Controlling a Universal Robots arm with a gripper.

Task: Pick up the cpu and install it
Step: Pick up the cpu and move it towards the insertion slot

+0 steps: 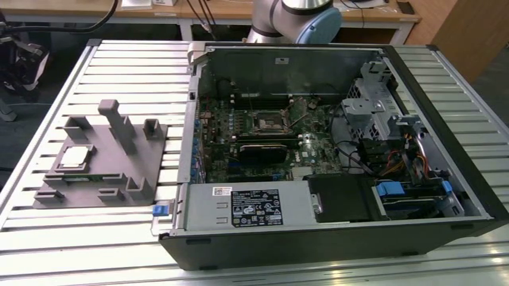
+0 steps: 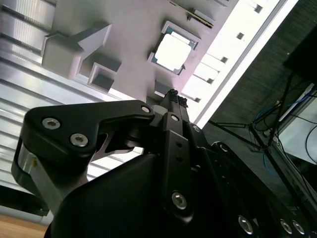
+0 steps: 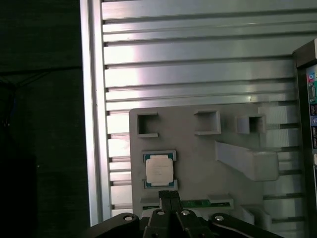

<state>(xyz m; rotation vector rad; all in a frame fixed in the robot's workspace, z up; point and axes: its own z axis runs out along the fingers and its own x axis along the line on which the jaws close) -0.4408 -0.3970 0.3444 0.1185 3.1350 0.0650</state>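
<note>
As far as I can tell from my end, the cpu is sitting silver side up in its square pocket on the grey tray, which lies on the slatted metal table at the exterior view's left, just beside the open computer case. Both wrist views look at the chip and it lies flat in its recess. The gripper hangs over the tray with its two fingers pressed together, nothing pinched between them, and the tips point at the tray close to the cpu's edge. I don't see them touching the chip. In the first wrist view a green memory stick lies in a slot right by the fingertips, on the far side from the cpu. Over in the case, the black square socket on the motherboard has no chip in it. The arm shows at the table's far edge behind the case.
</note>
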